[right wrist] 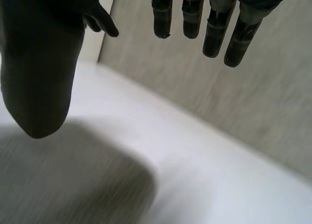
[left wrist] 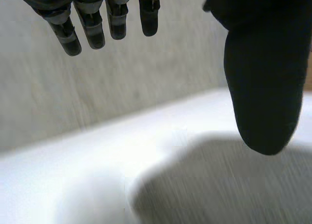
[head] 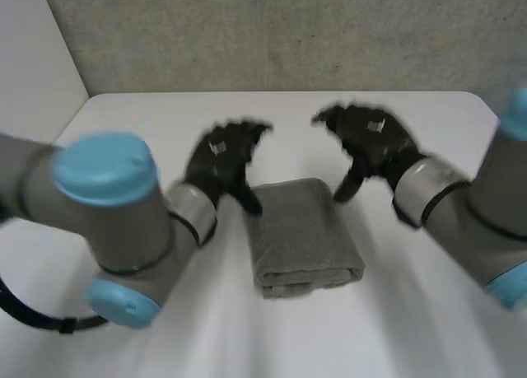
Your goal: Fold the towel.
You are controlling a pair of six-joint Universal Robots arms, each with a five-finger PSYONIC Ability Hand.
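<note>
A grey towel [head: 303, 234] lies folded into a thick rectangle in the middle of the white table [head: 165, 114]. My left hand [head: 224, 160] hovers just off its far left corner, open, fingers straight, thumb pointing down beside the cloth. My right hand [head: 372, 139] hovers off the far right corner, open too, holding nothing. In the left wrist view the towel [left wrist: 229, 185] lies below the thumb [left wrist: 263, 87], and the fingers [left wrist: 92, 24] hang free. In the right wrist view the towel [right wrist: 63, 180] lies under the thumb [right wrist: 39, 77], fingers [right wrist: 214, 24] straight above the table.
A grey wall [head: 280, 32] runs along the table's far edge. A white panel [head: 33, 57] stands at the far left. Bare tabletop [head: 395, 320] surrounds the towel on every side.
</note>
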